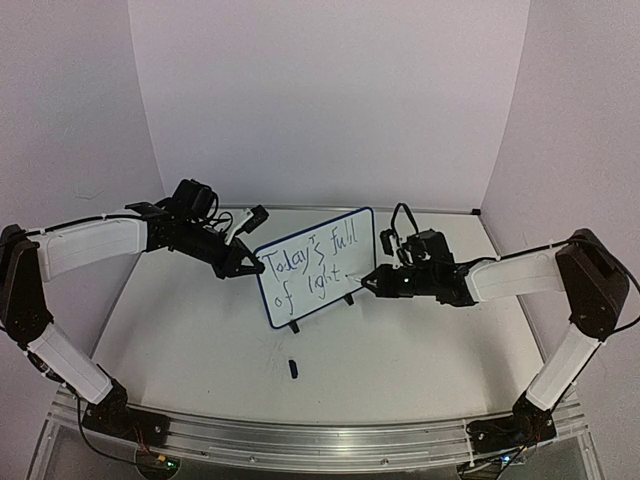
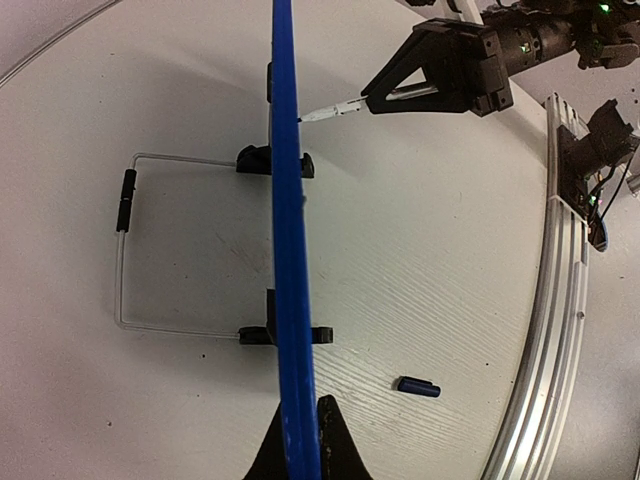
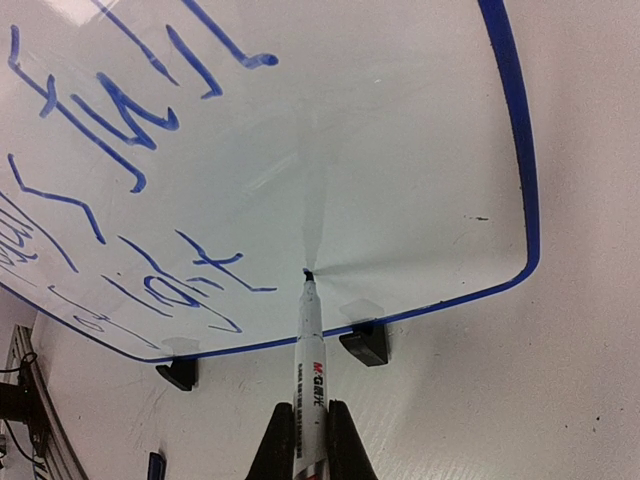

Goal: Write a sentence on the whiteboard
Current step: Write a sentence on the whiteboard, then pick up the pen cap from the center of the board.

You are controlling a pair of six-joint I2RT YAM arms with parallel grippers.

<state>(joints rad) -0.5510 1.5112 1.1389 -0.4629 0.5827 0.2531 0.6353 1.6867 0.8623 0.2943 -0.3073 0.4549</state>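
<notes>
- Two lines of dark-blue handwriting, the sentence, read "Today's full of light" across the whiteboard. In the overhead view the board stands upright mid-table on its clip feet.
- From the same view, the left gripper meets the board's left edge. The right gripper reaches its right side near the end of the lower line. A small dark cap lies on the table in front of the board, apart from it.
- From the left wrist, the board shows edge-on as a blue rim. The left fingers are clamped on that rim at the bottom of the frame, holding it steady, and the wire stand sits behind the board.
- From the right wrist, the right fingers are closed around the marker. Its tip touches the white surface just after "light".
- As I judge it, the words are all written. What seems left is the closing dot, which I cannot tell is made or not. After that the pen needs lifting away and the board letting go.
</notes>
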